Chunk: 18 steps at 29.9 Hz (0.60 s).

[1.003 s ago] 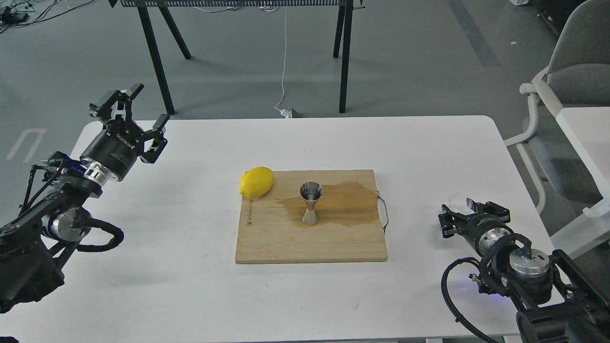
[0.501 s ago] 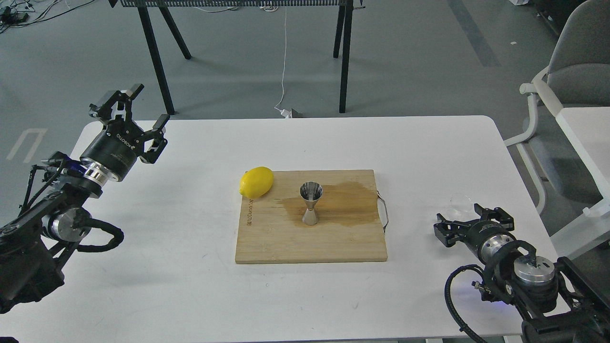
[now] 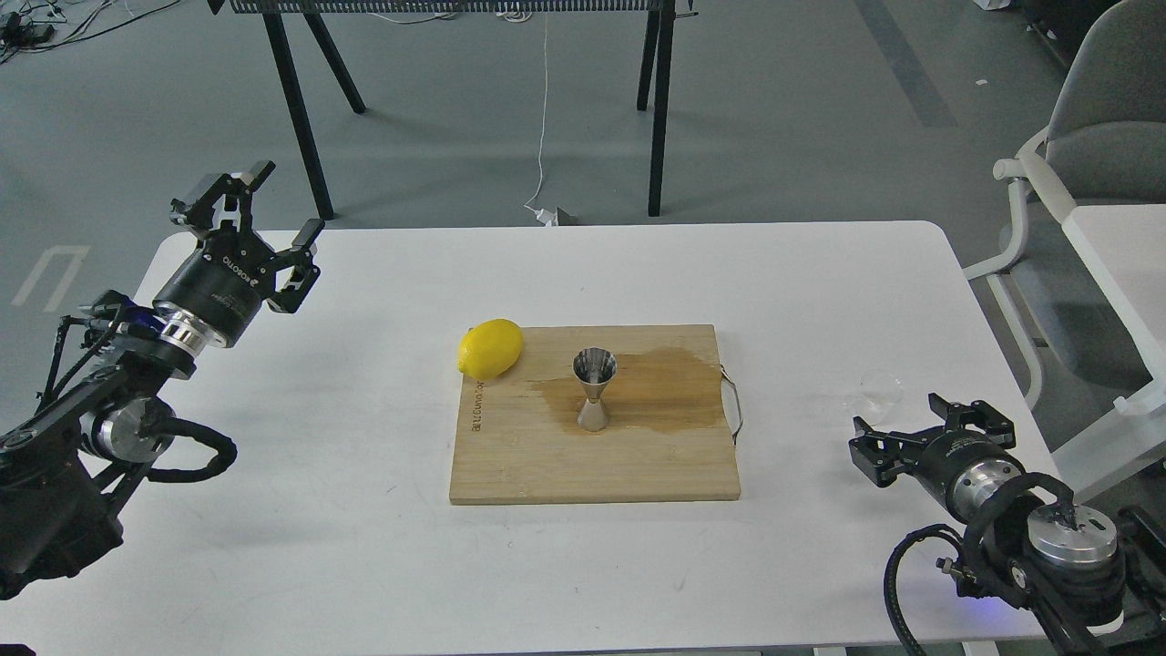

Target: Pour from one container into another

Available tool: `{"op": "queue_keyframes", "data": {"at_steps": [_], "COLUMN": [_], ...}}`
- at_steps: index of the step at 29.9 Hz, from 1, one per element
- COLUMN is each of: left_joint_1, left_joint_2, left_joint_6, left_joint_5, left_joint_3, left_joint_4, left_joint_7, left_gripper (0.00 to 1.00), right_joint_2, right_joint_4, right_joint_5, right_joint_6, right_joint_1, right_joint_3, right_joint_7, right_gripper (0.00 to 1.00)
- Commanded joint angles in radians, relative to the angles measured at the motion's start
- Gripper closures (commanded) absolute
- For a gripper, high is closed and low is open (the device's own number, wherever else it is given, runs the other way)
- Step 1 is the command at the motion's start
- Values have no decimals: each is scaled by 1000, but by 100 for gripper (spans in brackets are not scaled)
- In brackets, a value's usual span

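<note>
Clear glass is what I am looking for first, and the small glass cup (image 3: 880,390) is standing on the white table (image 3: 364,547) at about three o'clock from the wooden cutting board (image 3: 592,456), near the table's right edge. It is sitting just beyond my right gripper (image 3: 929,426), at roughly eleven o'clock from the fingertips, apart from them and outside the gap. That gripper's two fingers are spread wide and gripping nothing.

My left gripper (image 3: 250,214) is hanging over the table's far left corner, at about ten o'clock from the board, well apart from everything; its fingers are also spread apart and empty.

Upright and so see-through that only its rim and base are showing, the cup is looking faint against the white top; I cannot tell whether anything is in it. The steel jigger (image 3: 594,390) is standing upright near the middle of the board, hourglass-shaped and shiny, with a dark wet stain (image 3: 656,387) spreading around its foot toward three o'clock.

I am counting one cup, one jigger, one yellow lemon (image 3: 490,348) resting at the board's ten o'clock corner, one board and two grippers.
</note>
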Motion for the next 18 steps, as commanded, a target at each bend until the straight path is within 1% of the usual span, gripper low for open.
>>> {"op": "queue_keyframes", "data": {"at_steps": [1, 7, 9, 13, 15, 18], "left_joint_1": [0, 0, 0, -1, -3, -12], "left_joint_2": [0, 0, 0, 8, 9, 12], "left_joint_6": [0, 0, 0, 0, 0, 0], "left_joint_5": [0, -4, -4, -4, -4, -4], "left_joint_3": [0, 0, 0, -1, -3, -2], "left_joint_4": [0, 0, 0, 0, 0, 0], "left_joint_7": [0, 0, 0, 0, 0, 0], "left_gripper": [18, 18, 18, 18, 18, 18], "right_joint_2": [-30, -55, -67, -128, -147, -170], "right_joint_4": [96, 134, 131, 118, 92, 0], "right_joint_5": [-1, -12, -20, -50, -85, -179], "right_joint_6": [-16, 4, 12, 41, 84, 234], "right_joint_1": [-33, -11, 44, 156, 219, 320], "right_joint_3": [32, 75, 69, 29, -15, -104], "right_joint_7": [2, 3, 2, 2, 2, 2], "right_gripper": [6, 3, 1, 1, 1, 1]}}
